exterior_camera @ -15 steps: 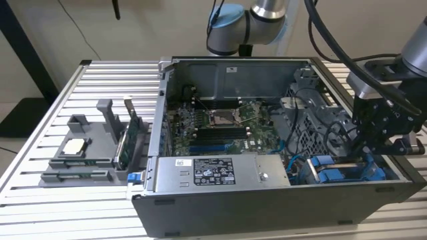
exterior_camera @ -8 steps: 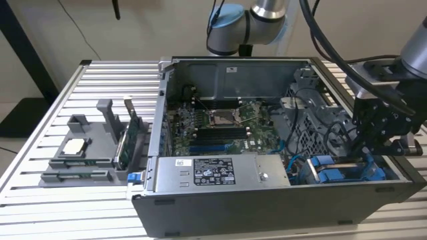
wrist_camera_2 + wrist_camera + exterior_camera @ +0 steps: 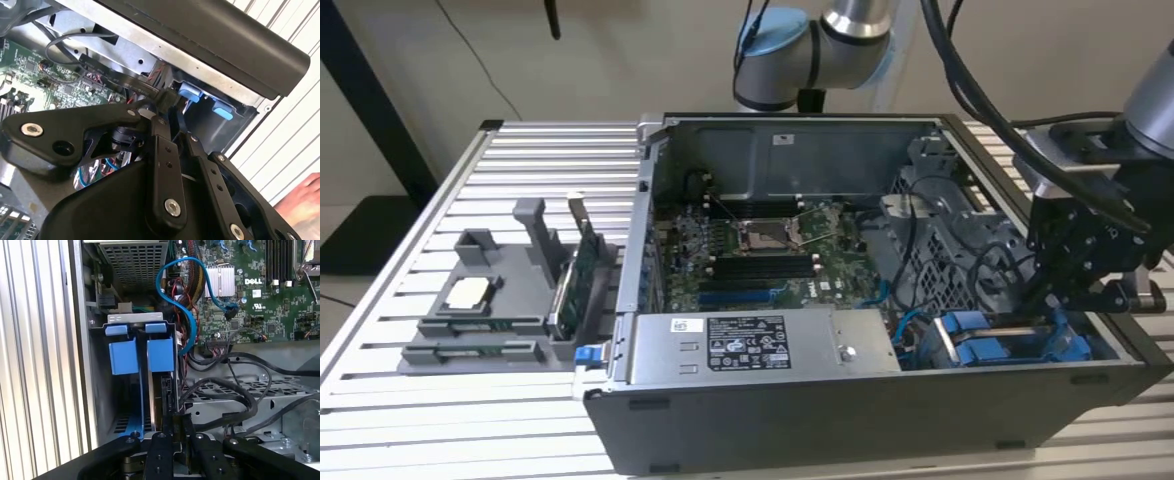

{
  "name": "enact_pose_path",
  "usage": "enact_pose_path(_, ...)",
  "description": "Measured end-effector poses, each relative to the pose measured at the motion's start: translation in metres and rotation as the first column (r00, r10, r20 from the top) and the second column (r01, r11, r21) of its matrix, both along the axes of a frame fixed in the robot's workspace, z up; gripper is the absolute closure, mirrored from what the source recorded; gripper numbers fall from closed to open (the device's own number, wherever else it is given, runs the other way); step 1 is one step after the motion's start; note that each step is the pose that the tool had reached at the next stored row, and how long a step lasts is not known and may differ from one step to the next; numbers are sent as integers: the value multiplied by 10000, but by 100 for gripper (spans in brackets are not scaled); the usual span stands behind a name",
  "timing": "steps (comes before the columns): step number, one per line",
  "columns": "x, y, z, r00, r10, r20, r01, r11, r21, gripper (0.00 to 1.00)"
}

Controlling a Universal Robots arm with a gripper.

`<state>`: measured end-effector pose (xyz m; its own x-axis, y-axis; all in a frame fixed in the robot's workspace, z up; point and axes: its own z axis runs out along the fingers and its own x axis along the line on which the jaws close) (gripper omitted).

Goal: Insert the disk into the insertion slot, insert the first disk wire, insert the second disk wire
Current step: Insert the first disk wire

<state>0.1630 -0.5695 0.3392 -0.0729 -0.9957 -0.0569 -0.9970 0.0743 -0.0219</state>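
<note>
The disk [image 3: 156,402] stands edge-on in the insertion slot [image 3: 134,318], with its blue carrier tabs [image 3: 160,354] at the bay's mouth. In the exterior view the slot [image 3: 994,345] lies in the case's near corner on the exterior view's right. My gripper [image 3: 177,429] sits right at the disk's connector end. Its fingers are drawn close together on a black connector at the end of a black disk wire [image 3: 125,80]. The second wrist view has the gripper [image 3: 167,107] just short of the blue tabs [image 3: 191,92]. From outside, the gripper [image 3: 1061,305] hangs over the drive cage.
A loose blue cable [image 3: 190,325] curves beside the bay, and black cables [image 3: 240,395] cross the metal cage. The motherboard [image 3: 747,250] and grey power-supply box [image 3: 761,345] fill the case. A grey parts holder [image 3: 494,300] stands on the slatted table. A hand [image 3: 300,200] is close by.
</note>
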Motion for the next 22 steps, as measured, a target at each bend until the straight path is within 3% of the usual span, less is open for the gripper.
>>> enact_pose_path(11,8,-4,53,10000,-11,-10,11,10000,0,81)
enact_pose_path(13,-11,-6,55,10000,-12,29,12,10000,-7,81)
enact_pose_path(16,-49,-7,53,9999,-15,145,15,10000,-17,81)
enact_pose_path(17,-72,-8,52,9997,-14,261,15,10000,-24,81)
enact_pose_path(20,-118,-8,52,9987,-15,518,17,10000,-33,81)
enact_pose_path(21,-134,-8,52,9983,-15,587,17,10000,-33,81)
enact_pose_path(22,-134,-9,52,9983,-14,590,16,10000,-33,81)
